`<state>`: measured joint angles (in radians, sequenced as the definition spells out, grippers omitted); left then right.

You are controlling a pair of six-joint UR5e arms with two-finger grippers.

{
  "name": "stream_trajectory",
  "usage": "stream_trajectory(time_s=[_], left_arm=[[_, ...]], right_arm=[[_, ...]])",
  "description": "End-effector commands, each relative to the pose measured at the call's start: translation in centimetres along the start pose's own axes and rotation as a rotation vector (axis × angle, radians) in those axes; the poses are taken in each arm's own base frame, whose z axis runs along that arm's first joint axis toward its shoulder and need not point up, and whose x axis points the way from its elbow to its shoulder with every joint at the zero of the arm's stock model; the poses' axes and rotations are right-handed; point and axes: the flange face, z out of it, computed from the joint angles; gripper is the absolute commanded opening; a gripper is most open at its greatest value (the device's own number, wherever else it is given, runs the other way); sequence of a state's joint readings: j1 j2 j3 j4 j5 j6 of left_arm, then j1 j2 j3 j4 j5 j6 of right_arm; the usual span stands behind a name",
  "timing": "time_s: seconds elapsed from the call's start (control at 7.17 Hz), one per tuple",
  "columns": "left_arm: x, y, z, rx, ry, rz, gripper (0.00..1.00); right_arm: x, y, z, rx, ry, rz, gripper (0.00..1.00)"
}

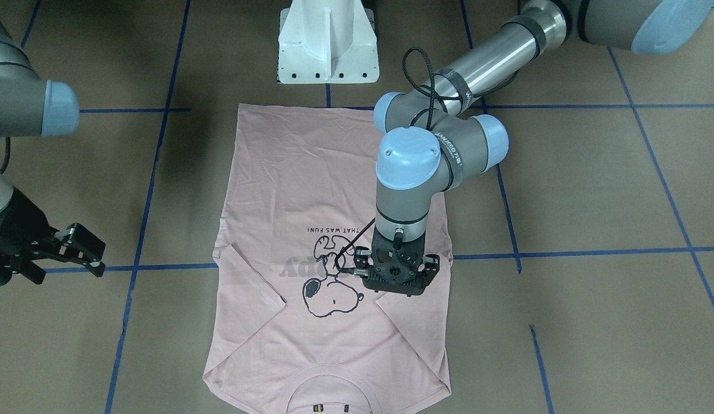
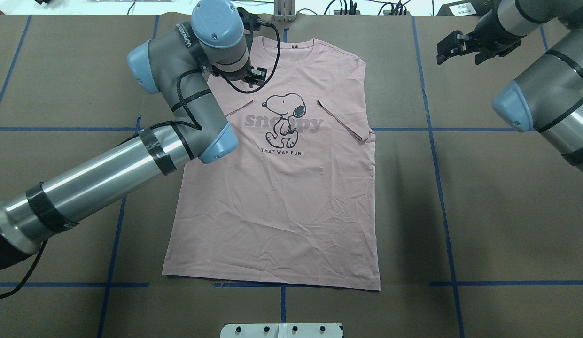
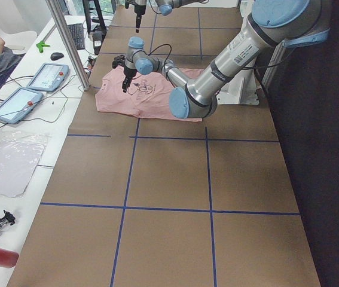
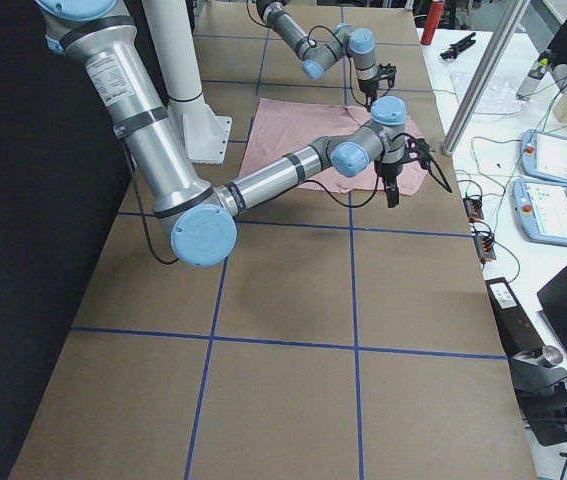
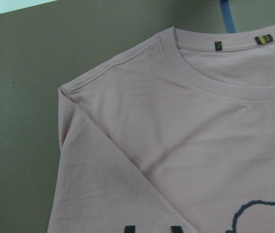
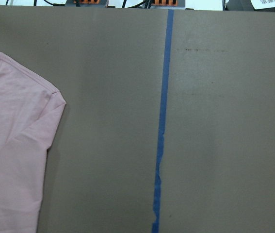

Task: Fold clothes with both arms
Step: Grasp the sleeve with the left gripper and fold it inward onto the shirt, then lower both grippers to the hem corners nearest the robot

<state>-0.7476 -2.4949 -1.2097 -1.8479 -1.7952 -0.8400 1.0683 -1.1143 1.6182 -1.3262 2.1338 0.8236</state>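
The light pink T-shirt (image 1: 310,172) lies flat on the brown table, print up, collar at the far edge in the overhead view (image 2: 282,197). Both sleeves are folded in onto the chest. My left gripper (image 1: 398,282) points down at a slight tilt just above the shirt's folded left sleeve, beside the dog print (image 2: 284,117). Its links look spread and it holds nothing. The left wrist view shows collar, shoulder and part of the dog print. My right gripper (image 1: 83,253) is open and empty over bare table, off the shirt's right shoulder (image 2: 448,47). The right wrist view shows that shoulder's edge (image 6: 11,145).
The white pedestal base (image 1: 328,46) stands just beyond the shirt's hem. Blue tape lines (image 2: 432,141) cross the brown table. Control tablets (image 3: 46,76) and cables lie on the white side bench past the table's far edge.
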Motion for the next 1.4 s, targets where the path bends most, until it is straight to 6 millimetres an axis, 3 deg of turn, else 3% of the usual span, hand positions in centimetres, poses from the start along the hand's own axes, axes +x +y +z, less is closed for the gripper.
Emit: stream_trajectory(time_s=[0.0, 0.14, 0.42, 0.56, 0.7, 0.84, 0.98, 1.12, 1.26], left_arm=[[-3.3, 5.0, -4.4, 0.028, 0.097, 0.026, 1.0], [-4.8, 7.4, -6.5, 0.047, 0.127, 0.028, 1.0], [-7.2, 12.1, -8.5, 0.049, 0.168, -0.04, 1.0], [-6.9, 16.2, -9.8, 0.027, 0.208, -0.066, 1.0], [-7.4, 20.0, -11.7, 0.004, 0.24, -0.088, 1.0], [-7.8, 23.5, -13.0, -0.03, 0.256, -0.157, 1.0], [-7.8, 26.3, -12.8, -0.078, 0.253, -0.24, 0.91], [-7.0, 29.1, -11.7, -0.113, 0.23, -0.363, 0.61], [-7.0, 32.0, -10.1, -0.116, 0.182, -0.371, 0.59]], right_arm=[[-8.2, 8.3, 0.9, 0.009, -0.039, 0.137, 1.0], [-10.6, 14.7, 1.3, 0.03, -0.037, 0.166, 1.0], [-11.6, 24.8, 0.2, -0.006, -0.047, 0.293, 0.99], [-12.8, 30.7, 0.5, 0.034, -0.032, 0.347, 0.98], [-13.8, 34.9, 0.9, 0.034, -0.032, 0.432, 0.91], [-14.6, 37.4, 1.4, 0.013, -0.029, 0.521, 0.81], [-15.4, 39.3, 1.3, 0.001, -0.012, 0.548, 0.75], [-16.0, 40.8, 0.8, -0.004, 0.016, 0.555, 0.74], [-16.7, 41.6, 0.6, -0.004, 0.027, 0.547, 0.75]])
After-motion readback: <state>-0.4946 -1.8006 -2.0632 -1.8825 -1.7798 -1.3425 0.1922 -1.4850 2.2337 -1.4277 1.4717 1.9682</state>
